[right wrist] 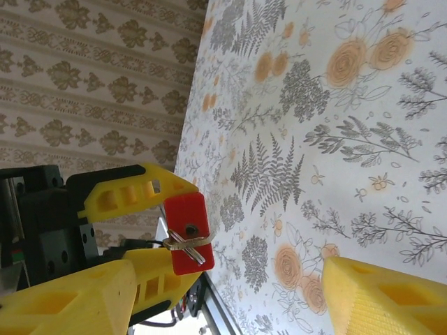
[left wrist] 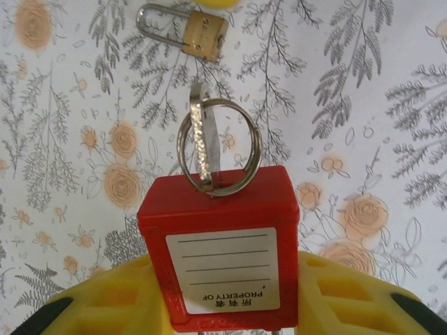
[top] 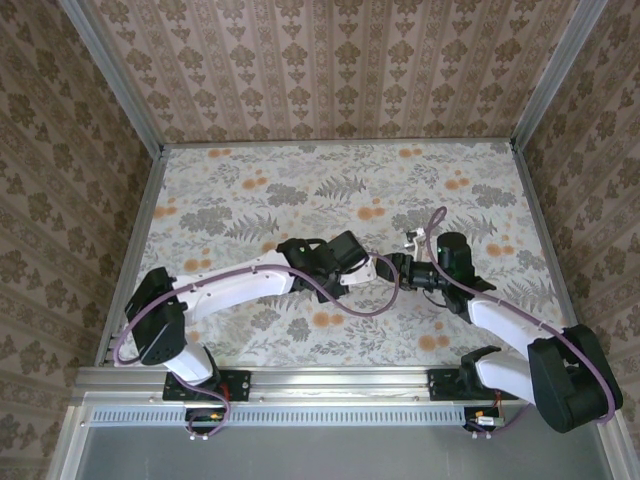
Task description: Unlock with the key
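While the flower-patterned table spreads wide beneath them, the left arm and the right arm reach inward so that their ends nearly meet near its middle. The left gripper is clamped on the red padlock, with its yellow fingers pressed against both sides of the red body and the key's silvery head and a metal ring sticking out ahead. The right gripper faces it with its fingers spread wide and nothing in them. Beyond the head, a small brass padlock lies on the table, apart from the key.
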